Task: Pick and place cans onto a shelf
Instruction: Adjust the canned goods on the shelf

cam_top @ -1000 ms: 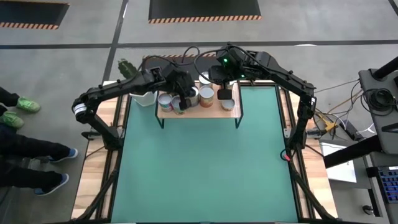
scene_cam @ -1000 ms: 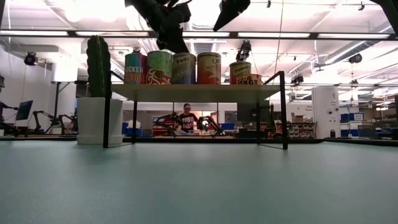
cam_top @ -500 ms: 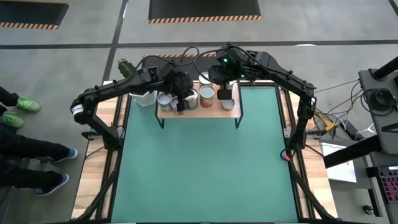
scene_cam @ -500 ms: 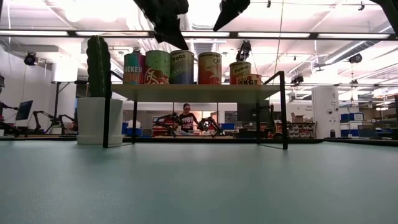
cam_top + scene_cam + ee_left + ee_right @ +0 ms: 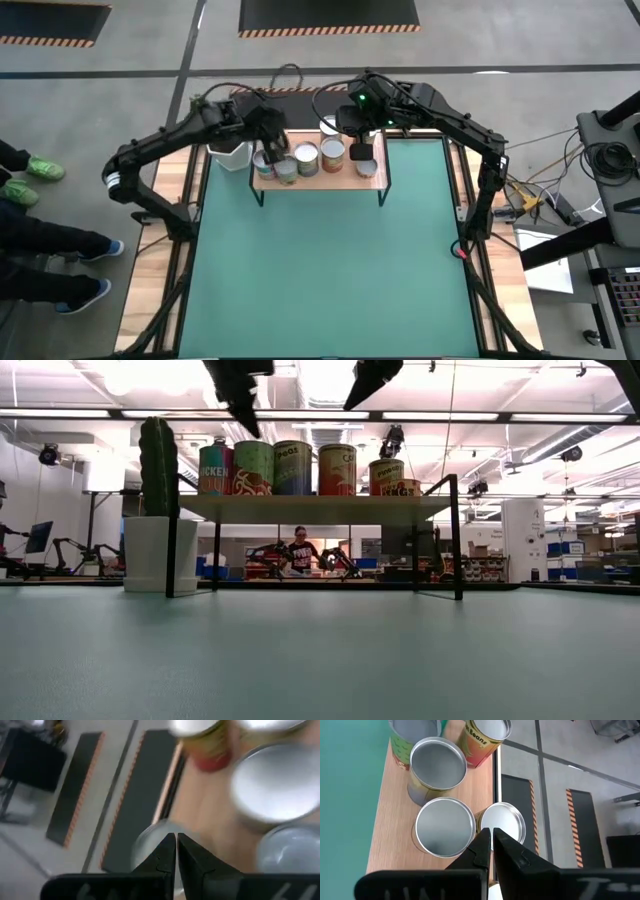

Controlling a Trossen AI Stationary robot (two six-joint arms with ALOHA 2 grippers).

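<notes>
Both grippers are clenched on nothing. Left gripper (image 5: 268, 150) hangs above the shelf's (image 5: 352, 181) left end, the cans (image 5: 307, 157) standing just beneath and beside it in a row along the board. Right gripper (image 5: 491, 842) hovers over the right-hand cans, fingertips pressed together. Farther left of the shelf stands a white cactus pot (image 5: 148, 553).

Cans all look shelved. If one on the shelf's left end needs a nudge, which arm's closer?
Left. Its end effector, shut and empty, hangs over the shelf's left end by the cans there. The right end effector, also shut, sits over the right end.
</notes>
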